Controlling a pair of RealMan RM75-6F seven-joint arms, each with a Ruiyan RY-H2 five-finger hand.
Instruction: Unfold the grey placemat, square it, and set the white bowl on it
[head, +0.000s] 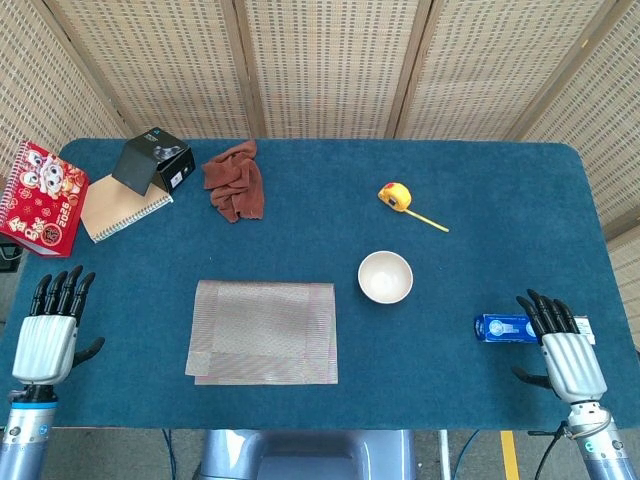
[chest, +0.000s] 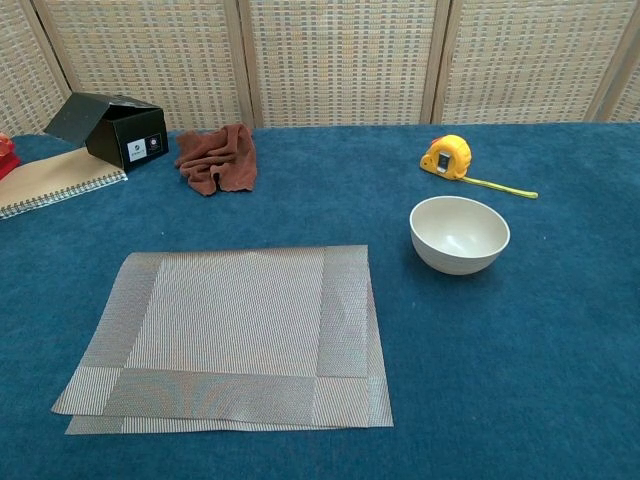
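Nearest us, our left robot hand (head: 46, 340) hangs at the counter's (head: 500, 230) near left corner and our right robot hand (head: 570, 358) at the near right. Both have fingers spread and straight and hold nothing. The right one's fingertips are right by a small blue box (head: 500, 327), though we cannot tell whether they touch it.

Between the hands, a little left of centre, lies the mat (chest: 235, 330), folded double, its lower layer peeking out along the near and right edges. We judge the unfolding has not yet begun. The next move calls for a robot hand to reach in, pinch only the top layer at a free edge, and swing it open, leaving the lower layer flat.

Just beyond and to the right stands the bowl (chest: 459, 233), upright, apart from the mat. Opened, the mat may reach it, so we should watch that side.
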